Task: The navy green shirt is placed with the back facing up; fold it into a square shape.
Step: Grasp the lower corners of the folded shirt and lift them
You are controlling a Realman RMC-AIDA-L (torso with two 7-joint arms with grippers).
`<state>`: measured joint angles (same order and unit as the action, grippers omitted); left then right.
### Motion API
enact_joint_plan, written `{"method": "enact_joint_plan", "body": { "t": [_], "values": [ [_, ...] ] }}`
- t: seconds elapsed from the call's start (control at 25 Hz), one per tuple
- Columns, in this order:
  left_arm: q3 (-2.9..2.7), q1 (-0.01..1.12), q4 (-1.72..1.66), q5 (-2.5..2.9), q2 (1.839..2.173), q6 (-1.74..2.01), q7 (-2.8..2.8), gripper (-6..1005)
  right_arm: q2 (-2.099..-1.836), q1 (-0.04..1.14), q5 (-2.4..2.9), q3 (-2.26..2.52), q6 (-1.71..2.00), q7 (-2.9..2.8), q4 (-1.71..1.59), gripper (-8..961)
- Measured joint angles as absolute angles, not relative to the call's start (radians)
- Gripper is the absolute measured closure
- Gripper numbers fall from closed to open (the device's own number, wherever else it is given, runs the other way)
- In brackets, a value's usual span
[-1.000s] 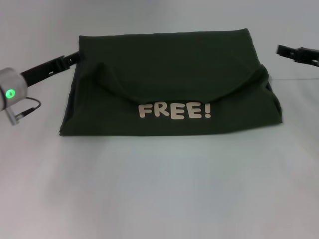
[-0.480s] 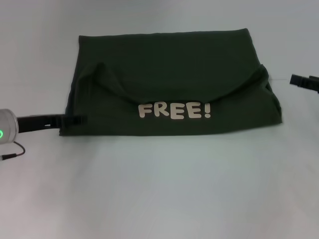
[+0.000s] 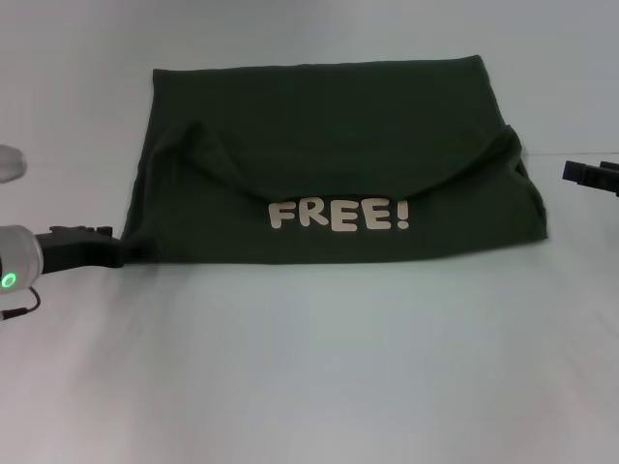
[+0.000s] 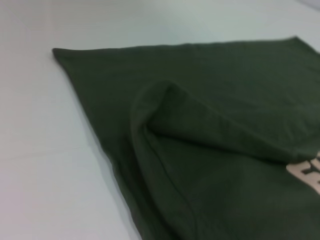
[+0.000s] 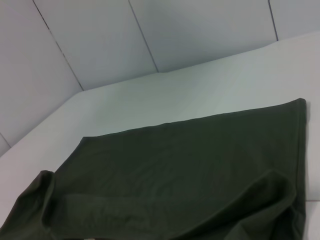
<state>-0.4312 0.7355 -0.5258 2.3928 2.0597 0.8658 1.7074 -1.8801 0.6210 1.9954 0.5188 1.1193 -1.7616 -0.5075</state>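
Navy green shirt point(image 3: 329, 135) with cream "FREE!" lettering point(image 3: 339, 215), white table point(image 3: 309, 367)

Left gripper point(image 3: 124, 251) low, tip at the shirt's point(image 3: 329, 155) near left corner. Right gripper point(image 3: 578, 173) just off its right edge.

Even, diffuse overhead lighting; the white table point(image 3: 319, 367) shows no glare and only faint, soft shadows along the near edge of the navy green shirt point(image 3: 329, 145). The left gripper point(image 3: 106, 249) is smeared by motion blur. The left wrist view is soft throughout; the right wrist view is sharper, dimming toward its corners.
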Motion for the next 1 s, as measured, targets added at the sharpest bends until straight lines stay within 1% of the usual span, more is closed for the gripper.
{"method": "enact_joint_plan", "body": {
  "t": [0.52,1.0],
  "values": [
    [-0.512,0.746,-0.484,2.397,2.069,0.763,1.699,247,-1.881,0.615,1.997,0.520,1.122,-1.761,-0.506,172],
    [-0.533,0.761,-0.467,2.396,2.072,0.759,1.698,246,-1.881,0.615,1.997,0.527,1.121,-1.761,-0.506,172]
  ]
}}
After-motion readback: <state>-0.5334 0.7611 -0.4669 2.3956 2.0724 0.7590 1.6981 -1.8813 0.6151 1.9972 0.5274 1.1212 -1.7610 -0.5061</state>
